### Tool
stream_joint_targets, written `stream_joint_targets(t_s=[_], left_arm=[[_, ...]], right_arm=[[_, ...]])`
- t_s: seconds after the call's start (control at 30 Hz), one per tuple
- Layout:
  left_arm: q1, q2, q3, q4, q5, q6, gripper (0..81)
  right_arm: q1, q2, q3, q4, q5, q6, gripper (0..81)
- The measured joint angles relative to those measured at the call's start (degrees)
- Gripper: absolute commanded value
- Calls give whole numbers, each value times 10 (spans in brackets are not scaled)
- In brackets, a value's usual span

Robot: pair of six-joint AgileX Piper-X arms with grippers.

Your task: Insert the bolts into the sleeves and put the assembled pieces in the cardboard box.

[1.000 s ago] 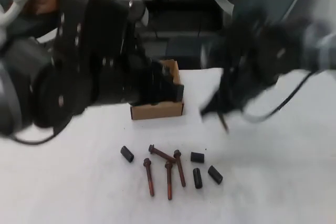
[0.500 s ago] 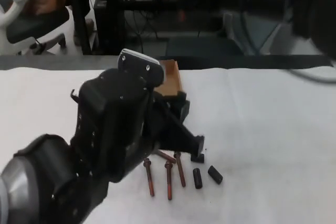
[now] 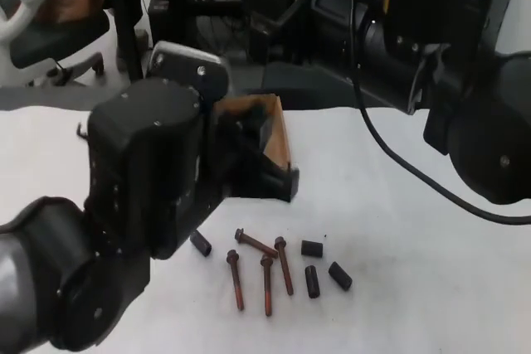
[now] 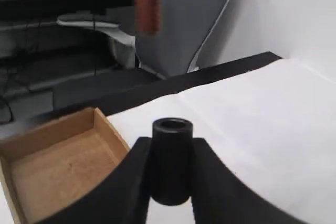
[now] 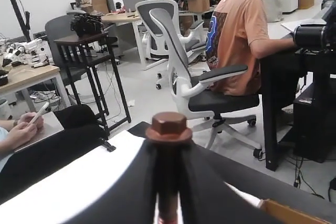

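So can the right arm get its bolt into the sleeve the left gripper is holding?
Probably yes. The sleeve stands upright in the left gripper with its open bore uncovered, and the bolt in the right gripper hangs above it, off to one side, with nothing between them.

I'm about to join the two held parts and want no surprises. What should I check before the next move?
1. Left end effector shut on the sleeve: ok.
2. Sleeve bore open and unblocked: ok.
3. Right end effector shut on the bolt: ok.
4. Bolt lined up with the bore: not yet.
5. Cardboard box open on top: ok.
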Motion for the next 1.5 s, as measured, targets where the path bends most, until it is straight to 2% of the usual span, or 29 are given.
stream_joint_targets(t_s=[0.13,0.3,0.43,0.53,0.7,0.9,1.03,1.2,1.5], left_arm=[[20,-1,4,-15,6,12,18],[54,-5,53,-160,-3,-10,18],[56,-7,108,-234,38,-6,18],[56,-7,124,-236,84,-13,18],[56,-7,126,-236,106,-52,18],[56,-7,126,-236,164,-61,18],[56,-7,126,-236,169,-61,18],[56,-7,126,-230,176,-63,18],[56,-7,126,-170,176,-72,18]], right_arm=[[-10,0,0,-6,10,0,6],[-19,0,0,-9,3,0,6],[-18,0,0,-9,-22,0,6],[-18,0,0,-9,-37,1,6],[-10,0,0,4,-54,1,6],[6,0,18,5,-65,1,6],[20,0,33,5,-56,1,6],[38,-5,61,-17,-11,-10,6],[43,-8,83,-42,13,-19,6]])
